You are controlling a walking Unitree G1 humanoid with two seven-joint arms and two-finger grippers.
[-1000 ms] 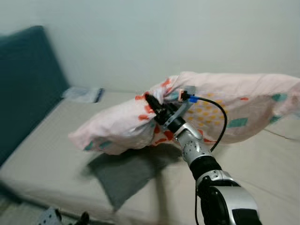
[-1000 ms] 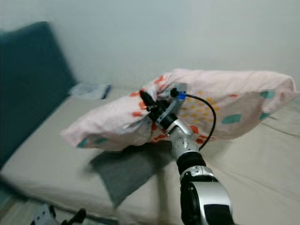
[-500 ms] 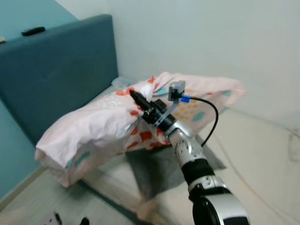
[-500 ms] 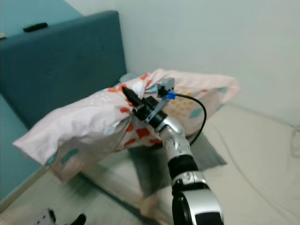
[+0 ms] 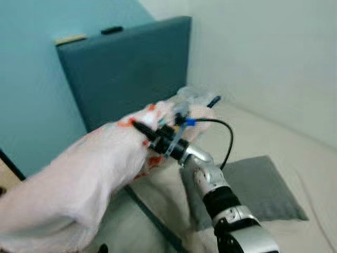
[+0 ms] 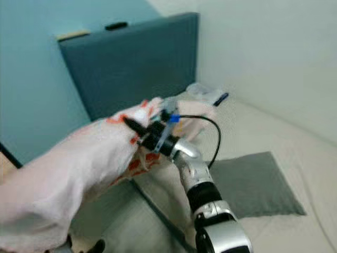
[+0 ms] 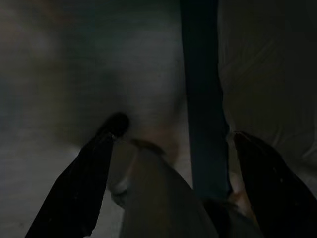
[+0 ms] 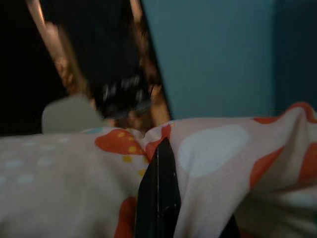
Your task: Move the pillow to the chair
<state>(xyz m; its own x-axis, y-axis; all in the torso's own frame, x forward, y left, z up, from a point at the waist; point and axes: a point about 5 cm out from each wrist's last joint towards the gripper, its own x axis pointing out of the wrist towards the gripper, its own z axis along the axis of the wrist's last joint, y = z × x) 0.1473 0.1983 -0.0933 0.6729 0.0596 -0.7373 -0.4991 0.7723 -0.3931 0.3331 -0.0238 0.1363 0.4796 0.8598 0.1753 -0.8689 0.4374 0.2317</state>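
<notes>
The pillow (image 5: 79,179) is pale pink with orange and teal patches. It hangs in the air at my left front, stretching from the bed's edge down over the floor. My right gripper (image 5: 141,129) is shut on a bunched fold of its cover, and a black finger (image 8: 157,196) presses into the cloth in the right wrist view. In the left wrist view my left gripper (image 7: 171,148) hangs low in the dark with its fingers spread open and nothing between them.
The beige bed (image 5: 274,142) lies at my right with a grey cushion (image 5: 253,187) on it. A dark teal headboard (image 5: 126,74) stands against a light blue wall. A packet (image 5: 202,97) lies at the bed's far corner. A pale rounded chair back shows beyond the pillow.
The whole view has swung left, from the bed towards the headboard and blue wall. The pillow, held in my right gripper, has swung off the bed and now hangs over the floor.
</notes>
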